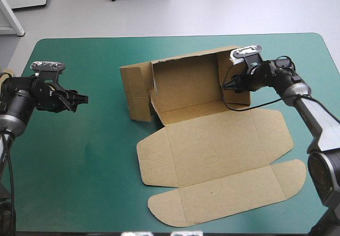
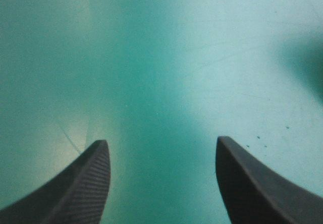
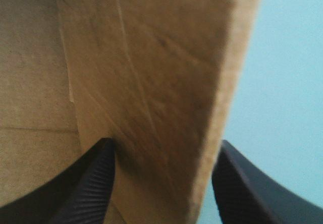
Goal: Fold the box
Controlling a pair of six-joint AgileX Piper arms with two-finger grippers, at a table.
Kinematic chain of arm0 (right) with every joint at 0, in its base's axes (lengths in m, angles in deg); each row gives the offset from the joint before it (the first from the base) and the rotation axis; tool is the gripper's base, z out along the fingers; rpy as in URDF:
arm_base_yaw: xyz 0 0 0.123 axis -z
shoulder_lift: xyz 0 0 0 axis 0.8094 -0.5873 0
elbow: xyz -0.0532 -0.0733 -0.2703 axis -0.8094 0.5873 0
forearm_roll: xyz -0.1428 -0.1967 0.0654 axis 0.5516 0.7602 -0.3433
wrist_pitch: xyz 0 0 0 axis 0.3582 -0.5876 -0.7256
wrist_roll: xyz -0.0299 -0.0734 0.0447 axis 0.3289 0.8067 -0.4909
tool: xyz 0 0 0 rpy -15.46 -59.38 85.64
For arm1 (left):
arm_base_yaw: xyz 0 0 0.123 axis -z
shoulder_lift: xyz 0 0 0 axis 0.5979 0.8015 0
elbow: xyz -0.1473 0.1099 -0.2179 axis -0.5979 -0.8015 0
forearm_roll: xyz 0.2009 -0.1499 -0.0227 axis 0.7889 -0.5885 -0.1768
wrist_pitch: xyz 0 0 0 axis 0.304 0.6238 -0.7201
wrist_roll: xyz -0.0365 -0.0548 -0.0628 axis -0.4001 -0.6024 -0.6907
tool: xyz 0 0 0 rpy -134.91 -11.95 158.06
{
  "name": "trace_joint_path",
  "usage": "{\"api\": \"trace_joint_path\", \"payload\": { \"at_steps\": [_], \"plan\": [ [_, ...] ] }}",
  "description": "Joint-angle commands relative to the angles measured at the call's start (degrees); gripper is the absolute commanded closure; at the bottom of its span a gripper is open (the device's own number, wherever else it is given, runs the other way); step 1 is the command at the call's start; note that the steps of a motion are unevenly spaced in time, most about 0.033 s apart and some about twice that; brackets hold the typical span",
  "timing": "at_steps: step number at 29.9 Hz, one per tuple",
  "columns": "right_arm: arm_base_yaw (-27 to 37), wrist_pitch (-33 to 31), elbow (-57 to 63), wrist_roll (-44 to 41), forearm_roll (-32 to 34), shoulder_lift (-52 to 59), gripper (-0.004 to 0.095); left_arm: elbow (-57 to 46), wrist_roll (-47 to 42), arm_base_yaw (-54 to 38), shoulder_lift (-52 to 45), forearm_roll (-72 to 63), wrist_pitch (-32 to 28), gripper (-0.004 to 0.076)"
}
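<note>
From above: the box [image 1: 197, 84] sits mid-table on the cover [image 1: 90, 167], back and side walls raised, lid [image 1: 212, 151] flat toward the near edge. My right gripper [image 1: 227, 85] is at its right wall [image 1: 234, 68]. My left gripper [image 1: 79, 99] hangs over bare cover, well apart from the box.

Left wrist: my left gripper [image 2: 161, 183] stands wide, only cover [image 2: 166, 57] ahead.

Right wrist: my right gripper [image 3: 164, 183] stands wide astride the right wall [image 3: 151, 57], one finger inside the box, the other outside over the cover [image 3: 287, 82].
</note>
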Motion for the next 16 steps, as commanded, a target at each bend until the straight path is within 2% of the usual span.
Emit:
{"api": "trace_joint_path", "payload": {
  "at_steps": [1,4,5,8,12,16],
  "plan": [
    [-0.07,-3.96,-6.17,0.49,-0.11,-0.01,0.0603,1.47,0.27,0.16,-2.09,-0.78,-2.38,0.0286],
    [-0.07,-8.87,-9.52,1.54,0.06,-0.4,0.089,1.47,1.24,0.16,-2.09,-0.86,-2.66,0.0286],
    [-0.07,-10.45,-10.91,1.68,0.19,-0.4,0.0924,1.47,1.34,0.16,-2.09,-1.0,-2.66,0.0286],
    [0.05,-17.89,-15.28,0.25,1.0,-0.4,0.0926,1.47,2.33,0.16,-2.09,-1.25,-2.42,0.0286],
    [0.05,-31.93,-21.59,-2.1,1.27,-0.53,0.0925,1.47,2.75,0.16,-2.09,-1.25,-1.7,0.0286],
    [0.05,-32.78,-22.2,-3.47,0.4,0.3,0.0925,1.47,3.11,0.16,-2.09,-1.44,-0.75,0.0286]
  ]
}}
